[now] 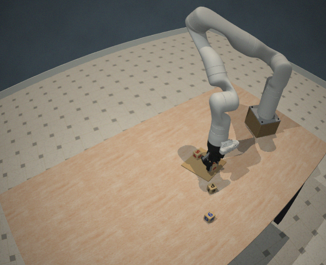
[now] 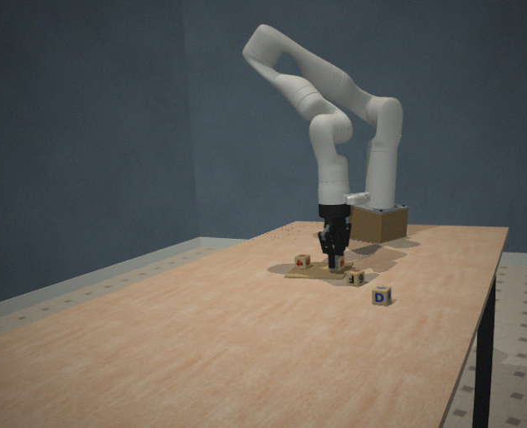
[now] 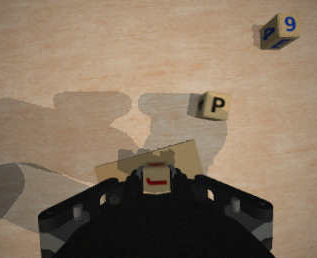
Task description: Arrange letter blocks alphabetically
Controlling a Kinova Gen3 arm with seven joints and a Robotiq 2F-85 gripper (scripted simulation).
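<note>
My gripper (image 1: 211, 166) (image 2: 336, 262) (image 3: 156, 172) is shut on a wooden block with red marks (image 1: 214, 168) (image 2: 340, 264) (image 3: 157, 182). It holds the block down at the tan mat (image 1: 196, 170) (image 2: 300, 274) (image 3: 188, 155), at the mat's right part; I cannot tell whether the block touches it. A block with a red letter (image 1: 197, 154) (image 2: 302, 261) sits on the mat's far corner. A block with a black P on top (image 1: 212, 188) (image 2: 355, 277) (image 3: 215, 105) lies on the table just off the mat. A block with a blue number on top (image 1: 209, 216) (image 2: 381, 295) (image 3: 281, 30) lies farther out.
The arm's brown base box (image 1: 262, 122) (image 2: 378, 223) stands at the back of the wooden table (image 1: 100, 182). The table's right edge (image 1: 302, 185) runs well away from the P block and the blue block.
</note>
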